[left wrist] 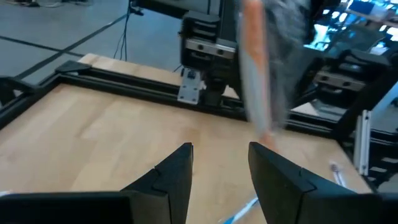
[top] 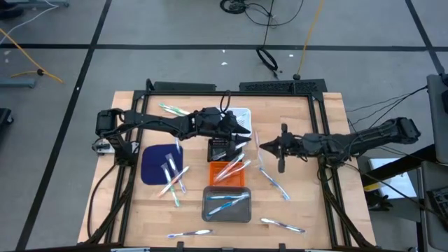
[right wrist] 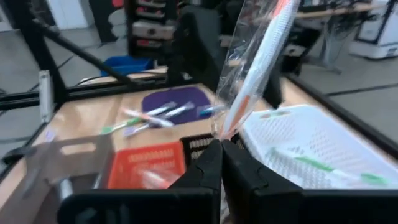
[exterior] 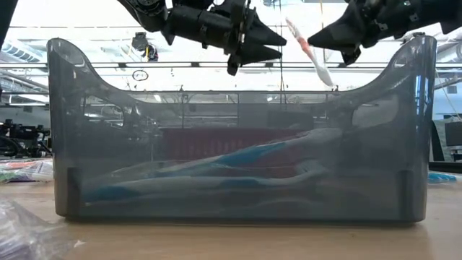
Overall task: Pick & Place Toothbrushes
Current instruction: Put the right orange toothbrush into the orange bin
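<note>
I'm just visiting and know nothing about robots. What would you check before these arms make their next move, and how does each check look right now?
1. Right gripper grips a toothbrush: ok, fingers shut on the end of an orange wrapped toothbrush, held up over the table.
2. Left gripper ready to take it: ok, fingers apart and empty, the toothbrush just ahead of them.
3. Grippers clear of each other: ok, a gap shows between them in the high view.
4. Toothbrush steady in its wrapper: cannot tell.
5. Room in the trays: ok, the orange tray and grey tray each hold only a few.
6. Work left: not ok, toothbrushes lie on the blue mat.
</note>
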